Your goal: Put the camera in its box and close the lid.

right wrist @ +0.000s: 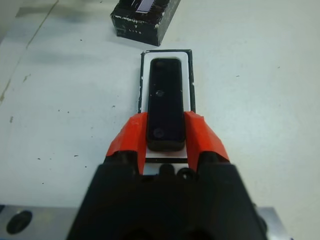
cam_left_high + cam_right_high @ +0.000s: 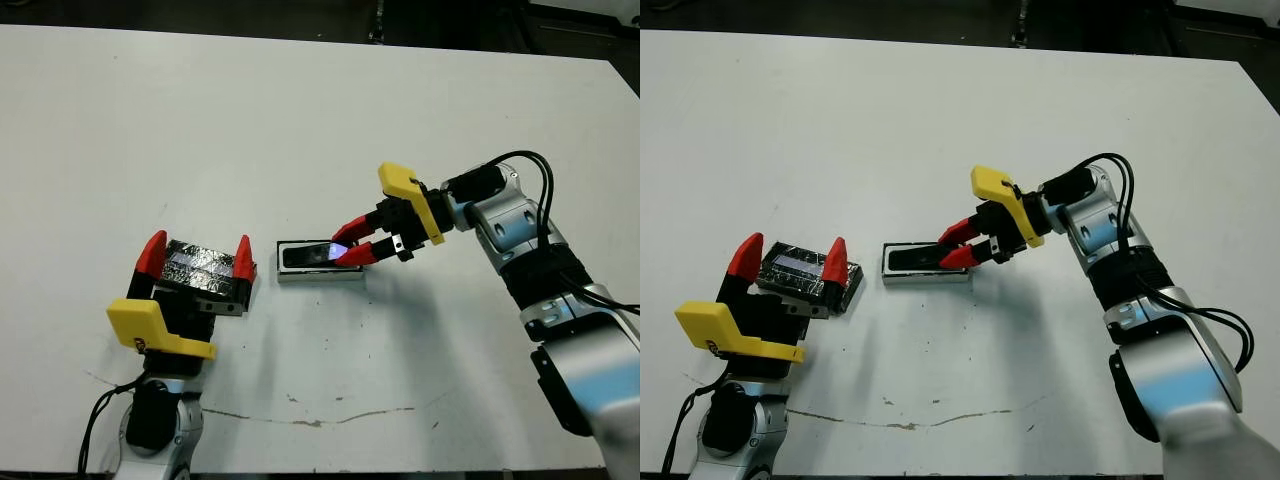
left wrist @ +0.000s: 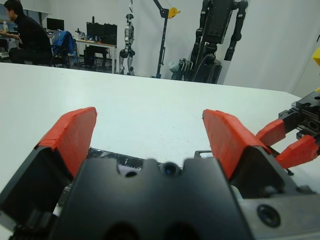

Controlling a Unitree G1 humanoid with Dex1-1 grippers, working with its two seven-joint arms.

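Right gripper (image 1: 164, 136) clenched on near end of camera (image 1: 164, 102), fingers either side of it; camera lying lengthwise inside box (image 1: 189, 75), far end past the fingertips. Lid (image 1: 145, 17) beyond box, away from right gripper, on table (image 2: 300, 120). Left gripper (image 2: 195, 258) spread wide, red fingers (image 3: 70, 132) above lid, not gripping it

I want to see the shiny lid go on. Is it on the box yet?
No, the lid lies on the table below the left pincer's fingers, beside the box.
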